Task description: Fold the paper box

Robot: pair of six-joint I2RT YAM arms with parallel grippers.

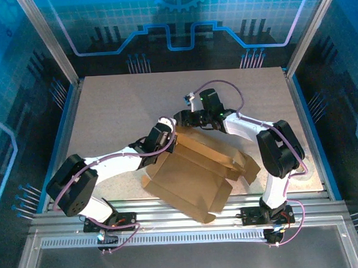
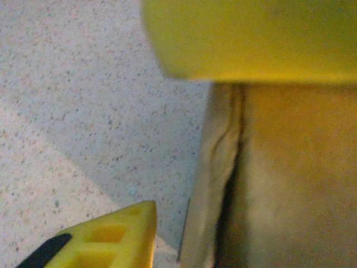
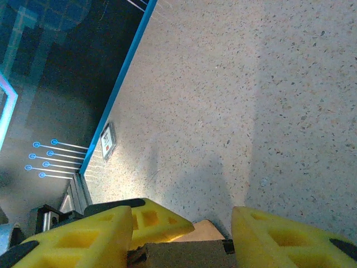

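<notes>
Top external view: one paper box [image 1: 192, 175], brown and half folded, lies askew at the near middle of the table [image 1: 118, 107], with one corner poking out over the near rail.
Count: one box, two arms, two grippers, and both grippers are up at the box's far edge.
Left side: the left gripper [image 1: 171, 136] is at the far-left corner of the box.
Right side: the right gripper [image 1: 187, 119] sits just beside it on the far edge, its arm curling in from the right.
Left wrist close-up: two yellow fingers [image 2: 251, 33] stand apart. One runs across the top over the cardboard, and the other tip at bottom left is clear of the box edge with speckled table between them, so the jaws are parted and not clamping.
Right wrist close-up: a strip of cardboard fills the gap from one yellow finger to the other, but the jaws are about half open and not yet clamping. Beyond it are bare table, the blue border and a small label [image 3: 107, 140] at the edge.
</notes>
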